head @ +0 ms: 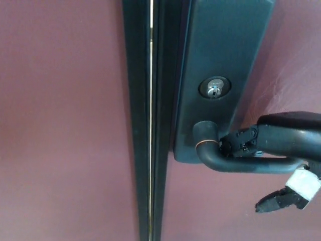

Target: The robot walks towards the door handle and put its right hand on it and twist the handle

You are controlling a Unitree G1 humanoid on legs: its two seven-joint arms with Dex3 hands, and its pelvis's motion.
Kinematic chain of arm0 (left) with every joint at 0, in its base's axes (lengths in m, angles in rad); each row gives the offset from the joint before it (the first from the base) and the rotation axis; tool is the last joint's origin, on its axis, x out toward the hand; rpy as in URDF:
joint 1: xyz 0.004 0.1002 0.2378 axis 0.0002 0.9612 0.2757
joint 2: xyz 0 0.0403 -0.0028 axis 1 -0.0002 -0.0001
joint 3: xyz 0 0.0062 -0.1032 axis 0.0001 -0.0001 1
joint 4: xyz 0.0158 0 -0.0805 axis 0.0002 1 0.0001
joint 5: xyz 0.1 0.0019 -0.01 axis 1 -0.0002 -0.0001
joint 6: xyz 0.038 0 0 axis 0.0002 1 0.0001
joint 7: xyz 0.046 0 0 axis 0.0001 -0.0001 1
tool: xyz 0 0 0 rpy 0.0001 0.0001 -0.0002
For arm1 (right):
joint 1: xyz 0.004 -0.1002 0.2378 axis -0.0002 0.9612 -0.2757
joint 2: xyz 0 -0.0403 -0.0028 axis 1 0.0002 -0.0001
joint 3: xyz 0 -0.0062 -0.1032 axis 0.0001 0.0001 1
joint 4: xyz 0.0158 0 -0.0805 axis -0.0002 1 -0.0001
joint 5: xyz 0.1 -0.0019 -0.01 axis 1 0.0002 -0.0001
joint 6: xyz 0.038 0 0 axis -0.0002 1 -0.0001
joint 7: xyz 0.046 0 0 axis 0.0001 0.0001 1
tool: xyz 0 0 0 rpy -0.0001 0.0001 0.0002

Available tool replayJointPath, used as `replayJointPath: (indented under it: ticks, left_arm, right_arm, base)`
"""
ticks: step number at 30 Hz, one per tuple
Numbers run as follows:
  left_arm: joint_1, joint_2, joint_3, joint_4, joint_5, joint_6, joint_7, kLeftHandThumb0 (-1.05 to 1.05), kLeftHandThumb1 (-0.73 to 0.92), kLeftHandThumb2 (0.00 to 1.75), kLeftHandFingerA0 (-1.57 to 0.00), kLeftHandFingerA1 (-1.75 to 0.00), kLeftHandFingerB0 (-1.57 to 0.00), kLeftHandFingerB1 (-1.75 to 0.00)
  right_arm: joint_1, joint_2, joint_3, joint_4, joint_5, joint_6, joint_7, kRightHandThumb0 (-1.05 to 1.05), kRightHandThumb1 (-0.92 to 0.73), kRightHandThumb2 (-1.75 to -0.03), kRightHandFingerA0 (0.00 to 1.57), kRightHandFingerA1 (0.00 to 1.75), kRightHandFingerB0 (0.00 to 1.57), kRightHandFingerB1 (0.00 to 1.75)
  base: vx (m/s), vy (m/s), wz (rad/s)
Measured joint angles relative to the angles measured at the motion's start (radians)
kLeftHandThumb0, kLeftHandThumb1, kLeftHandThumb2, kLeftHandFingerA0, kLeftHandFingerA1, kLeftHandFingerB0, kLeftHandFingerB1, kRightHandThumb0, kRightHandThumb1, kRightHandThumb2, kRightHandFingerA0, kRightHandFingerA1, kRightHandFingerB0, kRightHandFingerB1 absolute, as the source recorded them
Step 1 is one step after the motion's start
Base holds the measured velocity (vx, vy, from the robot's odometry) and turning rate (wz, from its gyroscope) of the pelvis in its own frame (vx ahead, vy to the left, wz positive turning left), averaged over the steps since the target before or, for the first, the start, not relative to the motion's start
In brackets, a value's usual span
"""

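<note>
Step in hand: the right robot hand (273, 150) lies over the door handle (241, 163), so the reach looks done and the twist is, as I judge it, the work at hand.
Robot hand state: two fingers (239, 143) are draped over the top of the lever close to its pivot, while the thumb (276, 200) hangs below the bar and apart from it, so the hand brackets the lever loosely and does not pinch it.
Left robot hand: not in view.
Doing it well: press down through the fingers resting on top, letting the lever swing about its round collar; I would bring the thumb up under the bar first, so the hand cannot slide off toward the free end.
Leverage: the contact sits near the pivot, where the turn likely takes more force; a hold further out along the bar should ease it.
Risk: smooth dark metal and an unclosed thumb could let the fingers slip off as the lever drops.
Handle position: right of centre in the head view, at the foot of the dark lock plate (220, 55), just below the keyhole (214, 90).
Handle look: a matte black bar running level to the right, with a thin copper ring at its neck.
Surroundings: a reddish-brown door (65, 125), with a bright slit along the dark door edge (151, 120).
</note>
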Motion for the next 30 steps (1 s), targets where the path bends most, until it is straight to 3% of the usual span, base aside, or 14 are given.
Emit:
replayJointPath:
  ticks: [1,4,5,7,8,9,30]
  left_arm:
    - [0.004,0.000,0.000,0.000,0.000,-0.001,0.000,-0.35,0.54,0.56,-0.70,-0.48,-0.52,-0.40]
    - [0.007,0.000,0.000,0.000,0.000,-0.001,0.000,-0.35,0.54,0.56,-0.70,-0.48,-0.52,-0.40]
    - [0.008,0.000,0.000,0.000,0.000,-0.002,0.000,-0.35,0.54,0.56,-0.70,-0.48,-0.52,-0.40]
    - [0.010,0.000,0.000,0.001,0.000,-0.002,0.000,-0.35,0.54,0.56,-0.70,-0.48,-0.52,-0.40]
    - [0.010,0.000,0.000,0.001,0.000,-0.002,0.000,-0.35,0.55,0.57,-0.71,-0.48,-0.52,-0.40]
    - [0.010,0.000,0.000,0.001,0.000,-0.002,0.000,-0.36,0.55,0.57,-0.71,-0.48,-0.52,-0.40]
    - [0.005,-0.002,-0.011,0.001,0.000,-0.004,0.001,-0.35,0.59,0.58,-0.71,-0.48,-0.53,-0.40]
  right_arm:
    - [-0.001,0.009,0.006,-0.001,-0.012,0.009,0.000,-0.52,-0.46,-0.74,0.48,0.52,0.41,0.47]
    - [0.004,0.032,0.013,-0.001,-0.043,0.021,-0.001,-0.48,-0.46,-0.73,0.52,0.54,0.42,0.48]
    - [0.007,0.038,0.013,-0.001,-0.050,0.023,-0.001,-0.22,-0.52,-0.55,0.81,0.56,0.54,0.42]
    - [0.030,0.063,0.005,0.001,-0.072,0.023,-0.012,-0.22,-0.52,-0.55,0.81,0.56,0.54,0.42]
    - [0.040,0.073,0.000,0.002,-0.080,0.023,-0.017,-0.08,-0.54,-0.54,0.83,0.56,0.60,0.45]
    - [0.058,0.088,-0.008,0.002,-0.088,0.022,-0.026,-0.06,-0.55,-0.54,0.83,0.56,0.61,0.45]
    - [0.216,0.220,-0.106,0.032,-0.207,-0.070,-0.077,-0.09,-0.56,-0.57,0.79,0.56,0.66,0.50]
  base:
    - [0.00,0.000,0.00]
    - [0.00,0.000,0.00]
    - [0.00,0.000,0.00]
    - [0.00,0.000,0.00]
    - [0.00,0.000,0.00]
    - [0.00,0.000,0.00]
    - [0.00,0.000,0.00]
